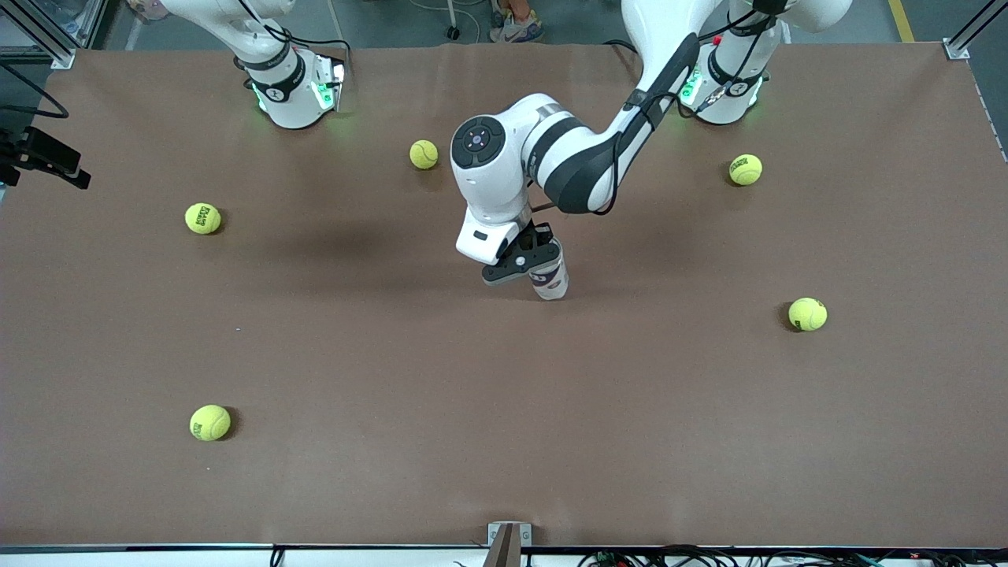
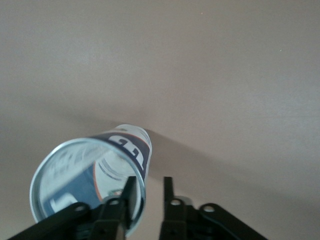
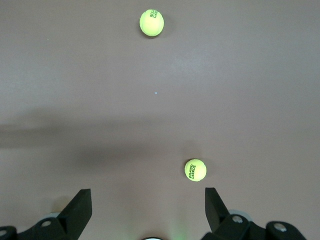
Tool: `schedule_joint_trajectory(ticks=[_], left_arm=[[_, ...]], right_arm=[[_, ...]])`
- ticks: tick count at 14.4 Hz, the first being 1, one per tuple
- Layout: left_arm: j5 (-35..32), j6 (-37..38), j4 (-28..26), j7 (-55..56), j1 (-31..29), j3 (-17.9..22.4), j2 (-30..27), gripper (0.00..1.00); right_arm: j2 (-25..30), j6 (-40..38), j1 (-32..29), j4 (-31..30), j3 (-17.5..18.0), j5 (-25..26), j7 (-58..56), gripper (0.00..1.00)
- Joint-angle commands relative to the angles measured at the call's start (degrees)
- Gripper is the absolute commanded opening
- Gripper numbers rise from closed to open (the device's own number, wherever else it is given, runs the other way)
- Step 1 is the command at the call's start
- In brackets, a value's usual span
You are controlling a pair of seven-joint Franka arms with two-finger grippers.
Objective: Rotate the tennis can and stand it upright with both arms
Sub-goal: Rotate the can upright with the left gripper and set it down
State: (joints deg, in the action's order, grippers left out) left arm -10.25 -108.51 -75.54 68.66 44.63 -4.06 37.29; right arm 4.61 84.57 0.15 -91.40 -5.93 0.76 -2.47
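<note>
One tennis can [image 1: 550, 277] stands upright near table [image 1: 394, 354] centre, open mouth up. Left gripper [image 2: 147, 195] sits at its rim: one finger [image 2: 129, 200] reaches inside the mouth, other outside, wall between them. Fingers look slightly parted, touching the wall or just off it — can't tell, view poor. Right gripper [image 3: 148, 207] waits up high, fingers wide apart, nothing in them, over bare table w/ two tennis balls [image 3: 195, 170] below.

Front cam high, facing bases; wrist cams look down, prob. sharing table [image 1: 394, 354].
</note>
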Motion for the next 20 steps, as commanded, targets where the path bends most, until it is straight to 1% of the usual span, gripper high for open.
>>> schedule_joint_trajectory(ticks=[1,2,5,8,9,12,17,20], left_arm=[[-0.8,1.5,0.9,0.2,-0.5,0.1,-1.6,0.91],[-0.7,1.7,0.9,0.3,-0.9,0.1,-3.3,1.00],[0.8,3.7,0.8,0.2,-2.7,0.1,-7.6,1.00],[0.4,5.9,0.8,-0.5,-3.3,0.5,-10.3,1.00],[0.7,6.4,0.7,-1.2,-5.1,0.6,-11.4,1.00],[0.8,7.6,0.6,-10.8,-10.5,0.6,-15.4,1.00],[0.8,13.2,-0.5,-25.2,-20.9,0.5,-20.3,1.00],[0.8,13.6,-1.7,-34.9,-27.2,0.5,-22.8,1.00]], right_arm=[[1.8,0.9,-0.2,-2.1,0.0,-0.4,-0.6,1.00],[1.8,0.9,-0.2,-2.1,-0.1,-0.4,-0.7,1.00],[1.8,0.9,-0.3,-2.1,-0.1,-0.5,-0.6,1.00],[1.9,0.6,-0.3,-2.2,-0.1,-0.7,-0.6,1.00],[1.9,0.7,-0.4,-2.2,-0.1,-0.7,-0.6,1.00],[1.9,0.9,-0.9,-2.2,-0.1,-0.8,-0.7,1.00],[1.9,1.2,-0.6,-2.2,0.0,-1.8,-0.7,1.00],[2.0,1.3,-0.7,-2.1,0.0,-1.9,-0.7,1.00]])
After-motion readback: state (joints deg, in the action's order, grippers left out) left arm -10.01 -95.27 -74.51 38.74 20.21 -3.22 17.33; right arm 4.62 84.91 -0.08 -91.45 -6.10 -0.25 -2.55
